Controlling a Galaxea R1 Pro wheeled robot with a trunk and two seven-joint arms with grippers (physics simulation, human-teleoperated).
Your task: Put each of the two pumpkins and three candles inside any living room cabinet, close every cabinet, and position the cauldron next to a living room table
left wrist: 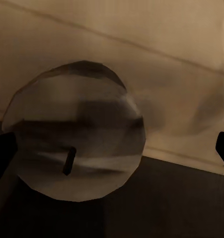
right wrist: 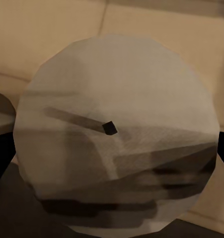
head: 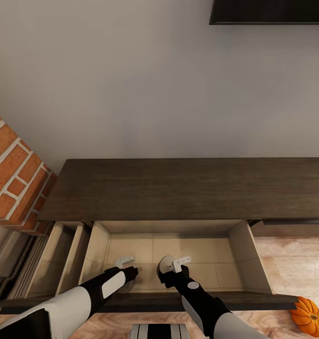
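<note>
Now both arms are down in the open drawer of the cabinet [head: 187,188], centre-bottom of the head view.
The left gripper [head: 126,275] straddles a candle [left wrist: 74,131] with fingers apart; the right gripper [head: 171,273] does likewise over a second candle [right wrist: 116,134], grip uncertain. One pumpkin [head: 311,316] sits on the floor, bottom right corner.

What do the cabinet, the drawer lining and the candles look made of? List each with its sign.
Cabinet: dark brown wood, matte, streaky grain along the top.
Drawer lining: pale beige panels, smooth, faint seams; material unclear.
Candles: grey wax by the look, glossy flat tops, each with a small dark wick.
</note>
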